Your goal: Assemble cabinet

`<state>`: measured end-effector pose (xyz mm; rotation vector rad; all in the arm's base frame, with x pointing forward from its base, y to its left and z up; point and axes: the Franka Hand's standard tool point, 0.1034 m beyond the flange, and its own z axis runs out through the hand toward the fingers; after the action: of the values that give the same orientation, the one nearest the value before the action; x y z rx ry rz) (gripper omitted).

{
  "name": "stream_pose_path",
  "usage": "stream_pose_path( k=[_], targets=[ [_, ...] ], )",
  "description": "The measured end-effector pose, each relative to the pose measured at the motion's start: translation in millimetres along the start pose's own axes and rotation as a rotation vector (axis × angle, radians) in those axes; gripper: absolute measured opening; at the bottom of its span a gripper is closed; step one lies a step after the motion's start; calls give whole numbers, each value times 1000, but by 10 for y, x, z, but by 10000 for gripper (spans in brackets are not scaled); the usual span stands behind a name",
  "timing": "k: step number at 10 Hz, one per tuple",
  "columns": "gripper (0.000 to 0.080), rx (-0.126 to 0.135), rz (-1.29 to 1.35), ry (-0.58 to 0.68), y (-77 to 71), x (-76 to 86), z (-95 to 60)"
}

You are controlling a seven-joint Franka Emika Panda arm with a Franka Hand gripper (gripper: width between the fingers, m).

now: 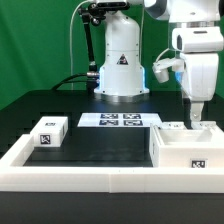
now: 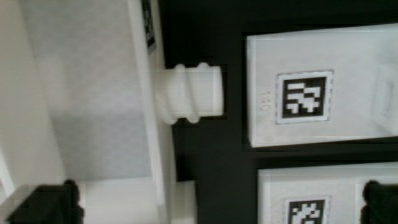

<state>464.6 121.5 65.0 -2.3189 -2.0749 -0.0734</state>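
Note:
The white box-shaped cabinet body (image 1: 183, 150) stands at the exterior view's right, with a tag on its front face. A smaller white tagged block (image 1: 50, 131) lies on the black mat at the exterior view's left. My gripper (image 1: 197, 119) hangs open just over the body's far right part, holding nothing. In the wrist view my gripper (image 2: 210, 205) has its two dark fingertips (image 2: 45, 205) far apart. Between and beyond them I see a white panel (image 2: 89, 110) with a ribbed round knob (image 2: 192, 93). Across a dark gap lie two tagged white faces (image 2: 320, 85) (image 2: 329, 195).
The marker board (image 1: 121, 120) lies flat at the mat's back, in front of the white robot base (image 1: 121, 62). A low white border rail (image 1: 90, 176) runs along the front and left of the mat.

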Motion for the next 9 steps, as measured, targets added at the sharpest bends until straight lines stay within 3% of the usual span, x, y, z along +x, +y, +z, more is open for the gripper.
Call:
stream_pose_path(
  k=[3,6,7,8,9],
  targets=[
    [797,15,14,11,-238,153,77],
    [797,15,21,11,-225,129,84],
    [797,4,33,22,-263,159,115],
    [797,-2,37,38,-413,235,181],
    [797,10,38,42,-478,274,234]
  ],
)
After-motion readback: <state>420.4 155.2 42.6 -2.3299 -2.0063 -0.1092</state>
